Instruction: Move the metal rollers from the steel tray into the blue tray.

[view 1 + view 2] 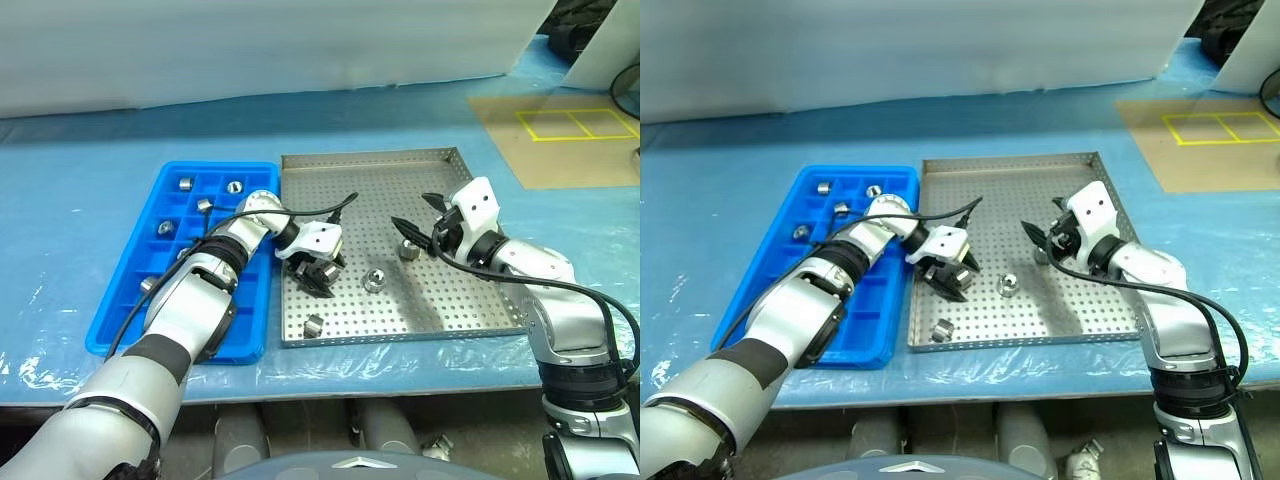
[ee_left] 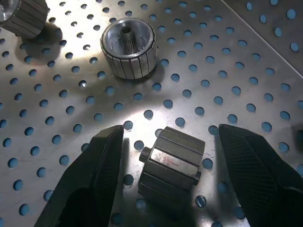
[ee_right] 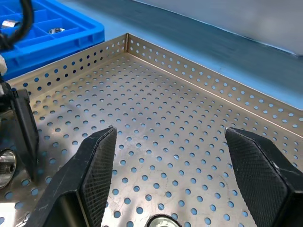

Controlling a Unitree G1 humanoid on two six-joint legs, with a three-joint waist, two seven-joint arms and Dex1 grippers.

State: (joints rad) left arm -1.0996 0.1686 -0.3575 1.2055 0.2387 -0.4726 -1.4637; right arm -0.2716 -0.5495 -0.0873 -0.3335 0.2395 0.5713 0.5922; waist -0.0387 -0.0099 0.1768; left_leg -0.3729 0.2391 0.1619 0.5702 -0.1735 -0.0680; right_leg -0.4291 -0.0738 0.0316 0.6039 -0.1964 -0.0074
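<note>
we look down on a desk (image 1: pixel 90 150) covered in blue sheeting, where the steel tray (image 1: pixel 440 160), square and perforated, sits just beside the blue tray (image 1: pixel 255 330) on its left. several of the metal rollers (image 1: pixel 185 183) already rest in separate compartments of the blue tray, most standing with the centre hole facing up. three more show on the steel tray in the head views: one (image 1: pixel 374 280) near the middle, upright with its hole up, one (image 1: pixel 313 325) close to the near rim, and one (image 1: pixel 408 250) just by the right pincer. our left pincer (image 1: pixel 318 275) points slantwise down over the left part of the steel tray, its fingers (image 2: pixel 94 175) spread apart, and between them a roller (image 2: pixel 171 163) lies on its side, long axis flat on the sheet and running slantwise across the gap, touching neither finger as far as we can see. another roller (image 2: pixel 129 47) stands upright near it. our right pincer (image 1: pixel 415 230) hangs above the right half of the steel tray, nearly level, pointing toward the left arm, fingers (image 3: pixel 97 165) wide apart and holding nothing.
</note>
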